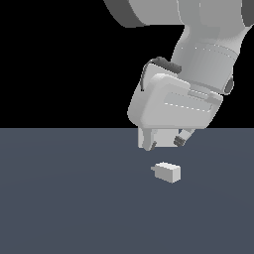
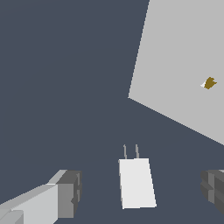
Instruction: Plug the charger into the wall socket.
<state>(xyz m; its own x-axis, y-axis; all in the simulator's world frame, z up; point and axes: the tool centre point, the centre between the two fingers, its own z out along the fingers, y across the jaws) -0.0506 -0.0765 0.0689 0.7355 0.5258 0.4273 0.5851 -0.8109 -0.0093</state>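
One wall socket (image 2: pixel 183 65) — seen only in the wrist view, one gold slot mark visible. One gripper (image 1: pixel 165 141) hovers above the floor (image 1: pixel 59 198), fingers spread wide. One charger (image 1: pixel 167 171) lies flat between them, untouched — two prongs, shown clearly only by the wrist view.

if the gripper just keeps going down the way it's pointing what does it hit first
Most likely the charger, lying on the floor between the open fingers of the gripper; depth is hard to judge.
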